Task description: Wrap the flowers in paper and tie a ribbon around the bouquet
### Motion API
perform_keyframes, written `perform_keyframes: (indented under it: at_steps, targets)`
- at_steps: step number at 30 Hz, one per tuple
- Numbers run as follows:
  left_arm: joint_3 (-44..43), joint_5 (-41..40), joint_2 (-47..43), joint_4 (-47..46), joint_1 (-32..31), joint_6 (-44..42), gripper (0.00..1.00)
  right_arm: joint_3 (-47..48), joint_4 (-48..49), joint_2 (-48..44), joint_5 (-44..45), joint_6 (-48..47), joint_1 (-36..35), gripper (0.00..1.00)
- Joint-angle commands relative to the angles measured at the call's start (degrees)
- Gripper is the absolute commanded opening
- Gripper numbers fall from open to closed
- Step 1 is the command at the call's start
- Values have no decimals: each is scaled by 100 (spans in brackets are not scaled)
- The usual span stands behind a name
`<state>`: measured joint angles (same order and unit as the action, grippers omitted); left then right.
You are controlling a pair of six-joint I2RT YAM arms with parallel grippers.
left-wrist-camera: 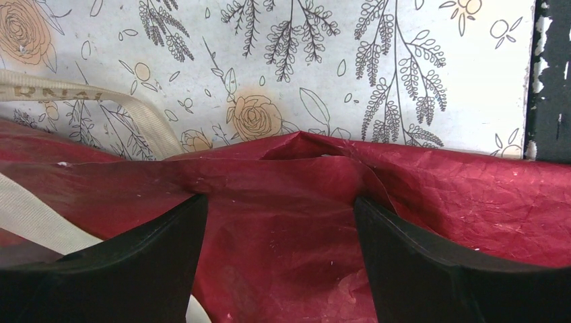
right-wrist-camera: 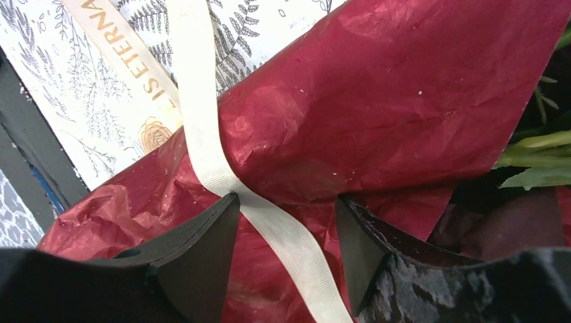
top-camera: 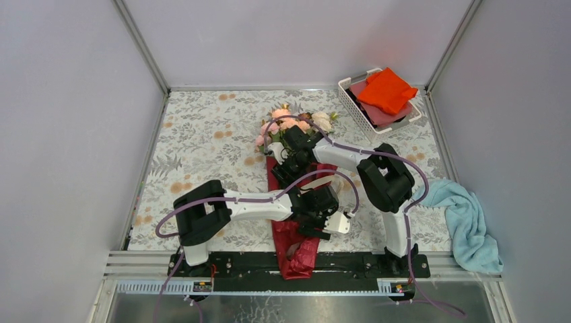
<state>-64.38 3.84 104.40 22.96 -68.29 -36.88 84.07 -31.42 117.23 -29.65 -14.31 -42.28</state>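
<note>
The flowers [top-camera: 293, 122], pink and cream roses, lie at the far middle of the table, their stems inside the dark red paper [top-camera: 296, 245] that runs toward the near edge. Green stems [right-wrist-camera: 539, 145] poke out of the paper [right-wrist-camera: 377, 101] in the right wrist view. My right gripper [right-wrist-camera: 286, 198] stands open over the paper just below the blooms, and the cream ribbon [right-wrist-camera: 202, 134] runs between its fingers, touching the left one. My left gripper [left-wrist-camera: 277, 200] is open wide, its fingers set down on either side of a fold of paper [left-wrist-camera: 438, 195]. A ribbon [left-wrist-camera: 101, 101] loop lies beyond it.
A white basket [top-camera: 350, 101] at the back right holds an orange cloth [top-camera: 385, 91] over a dull pink one. A light blue towel [top-camera: 468, 219] lies at the right edge. The black base rail [top-camera: 236, 266] crosses the near edge, under the paper's end.
</note>
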Motion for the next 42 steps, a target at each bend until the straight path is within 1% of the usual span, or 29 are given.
perform_keyframes:
  at_steps: [1, 2, 3, 4, 5, 7, 9, 12, 15, 19, 22, 25, 30, 33, 36, 38, 40, 42]
  targets:
    - [321, -41, 472, -117, -78, -111, 88, -296, 546, -44, 297, -76, -53, 61]
    - [305, -46, 470, -118, -75, -113, 88, -384, 655, -75, 367, -41, -52, 57]
    - [291, -49, 468, -107, -74, -123, 88, -472, 750, -115, 387, -4, -59, 51]
    - [253, -62, 463, -94, -78, -126, 88, -552, 838, -158, 384, 16, -53, 43]
    - [228, -79, 459, -76, -77, -134, 88, -628, 938, -212, 387, 53, -52, 32]
    - [155, -89, 438, -33, -73, -139, 88, -738, 1056, -315, 423, 85, -56, 21]
    - [56, -42, 397, 63, -70, -131, 89, -800, 1103, -404, 487, 73, -52, 15]
    - [-134, 68, 303, 234, -70, -126, 90, -924, 1206, -509, 477, 80, -45, 10]
    - [-396, 189, 150, 443, -70, -126, 92, -1118, 1360, -560, 491, 115, -36, 7]
    - [-839, 544, -85, 874, -70, -110, 94, -1349, 1624, -526, 490, 263, 12, 6]
    - [-1165, 886, -222, 1433, -51, -192, 96, -1549, 1864, -576, 446, 354, 71, 6]
    - [-1572, 1298, -345, 2053, 51, -362, 97, -1579, 1903, -596, 372, 376, 131, 7]
    - [-2100, 2154, -582, 3187, 486, -649, 98, -1575, 1908, -526, 353, 405, 168, 10]
    - [-2052, 2487, -960, 3719, 1000, -856, 98, -1676, 2003, -557, 322, 452, 168, 10]
    - [-1868, 2521, -1436, 4230, 1758, -1083, 98, -1714, 2018, -561, 292, 464, 167, 11]
    - [-1762, 2539, -1766, 4646, 2369, -1295, 99, -1712, 2017, -558, 272, 475, 166, 11]
    - [-1527, 2543, -2025, 5034, 3239, -1662, 99, -1731, 2074, -561, 256, 511, 165, 11]
    - [-951, 2376, -2308, 5045, 4026, -1936, 99, -1708, 2117, -547, 190, 564, 168, 12]
